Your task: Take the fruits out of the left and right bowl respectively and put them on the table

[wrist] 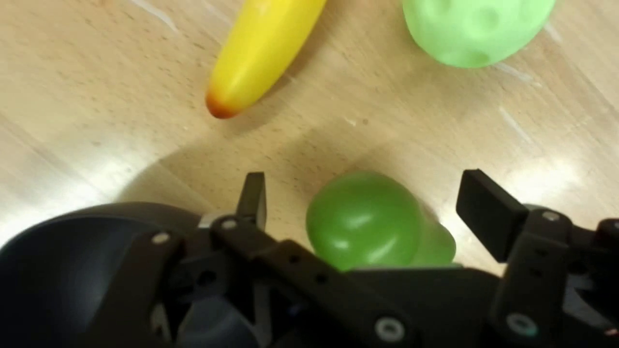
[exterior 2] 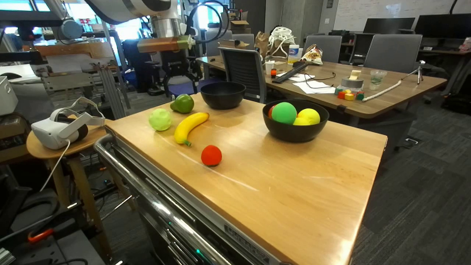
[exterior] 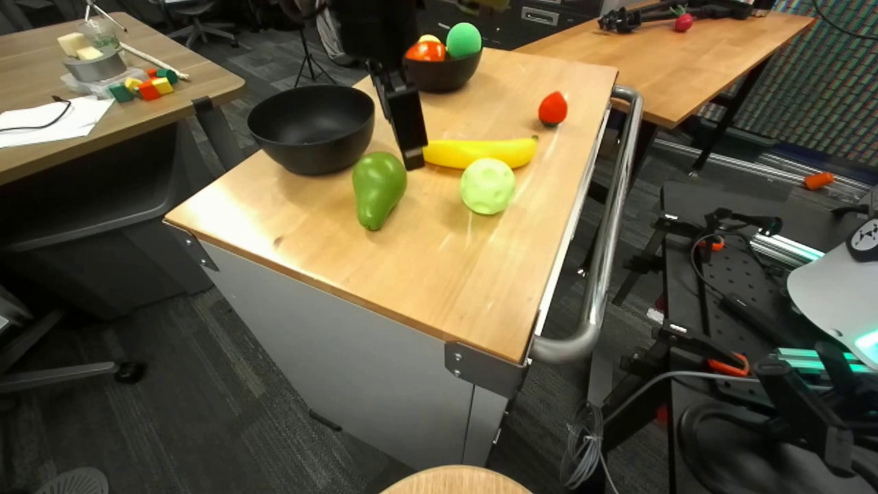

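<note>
My gripper (wrist: pixel 365 198) is open; its fingers stand apart on either side of a green pear-shaped fruit (wrist: pixel 362 217), touching neither side. In an exterior view the gripper (exterior 2: pixel 182 91) hangs above this fruit (exterior 2: pixel 183 103), which lies on the table (exterior 2: pixel 294 191). One black bowl (exterior: pixel 312 127) shows no fruit inside. The other black bowl (exterior 2: pixel 296 133) holds a green ball (exterior 2: pixel 284 113), yellow fruits (exterior 2: pixel 309 116) and a red fruit (exterior: pixel 426 51). A banana (exterior 2: pixel 189 127), a light green ball (exterior 2: pixel 160 119) and a red strawberry-like fruit (exterior 2: pixel 211 155) lie on the table.
The fruitless bowl (wrist: pixel 53 270) stands close beside the gripper's left finger in the wrist view. A metal rail (exterior: pixel 610 226) runs along one table side. A headset on a stool (exterior 2: pixel 55 132) stands near the table's corner. Another table (exterior 2: pixel 397 95) with small items stands behind.
</note>
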`<move>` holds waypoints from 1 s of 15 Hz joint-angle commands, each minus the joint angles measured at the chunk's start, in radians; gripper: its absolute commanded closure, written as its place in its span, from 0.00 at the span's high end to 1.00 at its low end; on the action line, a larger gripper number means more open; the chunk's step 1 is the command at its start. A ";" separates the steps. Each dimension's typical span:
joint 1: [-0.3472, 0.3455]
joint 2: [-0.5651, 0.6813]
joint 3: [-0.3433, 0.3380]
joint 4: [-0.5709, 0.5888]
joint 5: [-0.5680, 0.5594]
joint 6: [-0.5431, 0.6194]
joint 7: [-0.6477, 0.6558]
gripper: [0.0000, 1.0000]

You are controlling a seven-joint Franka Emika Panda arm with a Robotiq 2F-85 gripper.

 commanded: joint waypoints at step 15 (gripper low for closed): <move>-0.127 -0.146 -0.089 0.132 -0.060 -0.195 0.030 1.00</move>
